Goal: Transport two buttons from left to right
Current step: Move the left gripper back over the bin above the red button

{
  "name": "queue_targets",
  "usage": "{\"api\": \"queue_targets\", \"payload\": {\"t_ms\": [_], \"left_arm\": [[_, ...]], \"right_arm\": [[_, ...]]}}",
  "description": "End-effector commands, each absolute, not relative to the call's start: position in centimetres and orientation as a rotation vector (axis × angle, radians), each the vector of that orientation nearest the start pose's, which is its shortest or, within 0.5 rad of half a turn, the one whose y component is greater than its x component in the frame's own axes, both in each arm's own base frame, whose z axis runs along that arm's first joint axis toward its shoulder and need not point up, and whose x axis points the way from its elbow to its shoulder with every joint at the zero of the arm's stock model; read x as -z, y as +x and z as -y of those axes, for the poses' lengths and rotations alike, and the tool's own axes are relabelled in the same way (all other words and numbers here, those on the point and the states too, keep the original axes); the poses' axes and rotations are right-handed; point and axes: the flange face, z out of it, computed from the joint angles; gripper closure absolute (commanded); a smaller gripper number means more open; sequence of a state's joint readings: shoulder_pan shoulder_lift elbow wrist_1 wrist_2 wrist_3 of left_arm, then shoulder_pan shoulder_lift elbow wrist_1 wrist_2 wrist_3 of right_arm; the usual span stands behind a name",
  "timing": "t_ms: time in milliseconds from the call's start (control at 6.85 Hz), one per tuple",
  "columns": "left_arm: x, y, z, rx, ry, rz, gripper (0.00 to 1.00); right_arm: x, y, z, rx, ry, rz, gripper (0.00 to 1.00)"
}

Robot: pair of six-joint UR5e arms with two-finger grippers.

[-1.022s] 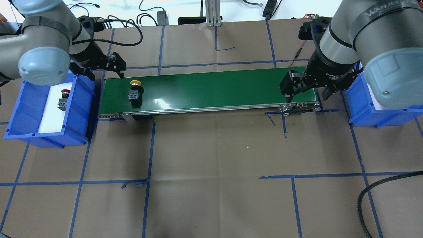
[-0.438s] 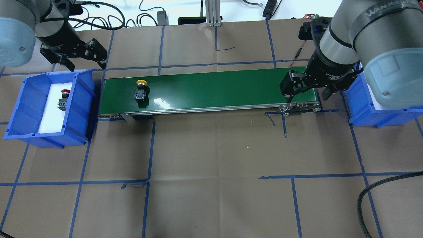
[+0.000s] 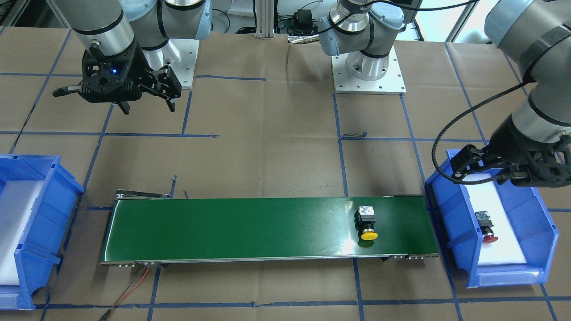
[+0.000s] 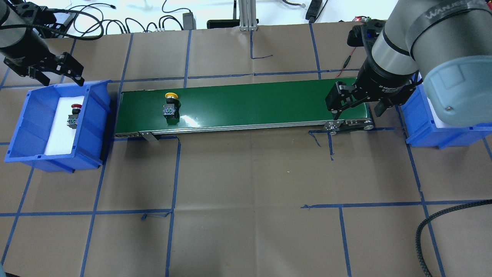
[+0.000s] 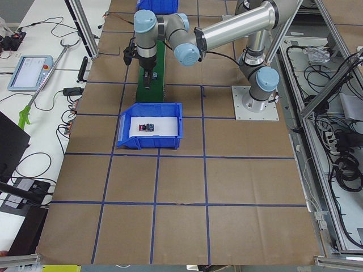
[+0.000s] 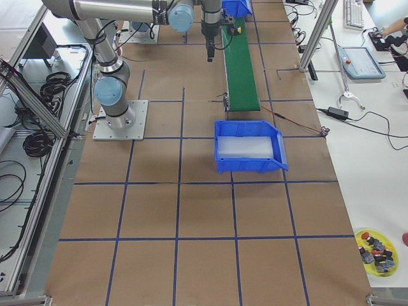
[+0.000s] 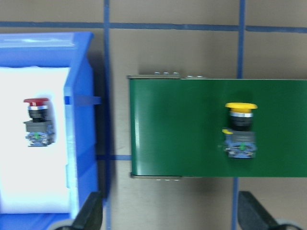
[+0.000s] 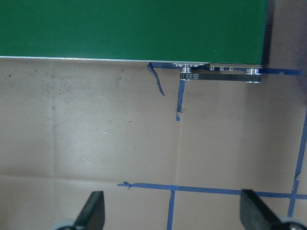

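The yellow button [image 4: 170,104] lies on its side on the green conveyor belt [image 4: 250,100], near the belt's left end; it also shows in the left wrist view [image 7: 240,130] and the front view [image 3: 366,224]. The red button [image 4: 73,114] lies on white foam in the left blue bin [image 4: 23,127] and shows in the left wrist view [image 7: 38,120]. My left gripper [image 4: 61,79] is open and empty, high over the bin's far edge. My right gripper [image 4: 357,112] is open and empty, above the belt's right end.
The right blue bin [image 4: 423,129] stands just past the belt's right end, partly under my right arm. A black cable [image 4: 426,231] curls at the near right corner. Blue tape lines cross the brown table cover.
My left gripper has drawn back from the belt's left end to the far edge of the left bin. The yellow button has ridden the belt a little to the right. The right arm has not moved.
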State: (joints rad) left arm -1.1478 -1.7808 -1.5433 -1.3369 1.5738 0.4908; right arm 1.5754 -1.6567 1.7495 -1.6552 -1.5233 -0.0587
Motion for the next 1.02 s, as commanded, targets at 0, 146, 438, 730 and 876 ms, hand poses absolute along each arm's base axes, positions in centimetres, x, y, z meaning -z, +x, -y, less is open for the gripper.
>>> {"api": "queue_targets", "payload": {"t_ms": [0, 146, 438, 730, 876], "left_arm": [[-39.2, 18.5, 57.3, 0.032, 0.091, -3.123, 0.00], [-38.5, 18.8, 57.1, 0.014, 0.089, -3.131, 0.00], [-36.2, 19.8, 58.1, 0.052, 0.119, -3.115, 0.00], [-33.1, 20.5, 59.3, 0.068, 0.115, -3.115, 0.00], [-30.7, 21.0, 60.1, 0.086, 0.122, -3.110, 0.01]], "right_arm": [[-44.9, 14.0, 45.2, -0.012, -0.097, -3.092, 0.00], [-44.9, 14.0, 45.2, -0.012, -0.097, -3.092, 0.00], [-44.9, 14.0, 45.2, -0.012, -0.097, -3.092, 0.00], [-44.9, 14.0, 45.2, -0.012, -0.097, -3.092, 0.00], [-44.9, 14.0, 45.2, -0.012, -0.097, -3.092, 0.00]]}}
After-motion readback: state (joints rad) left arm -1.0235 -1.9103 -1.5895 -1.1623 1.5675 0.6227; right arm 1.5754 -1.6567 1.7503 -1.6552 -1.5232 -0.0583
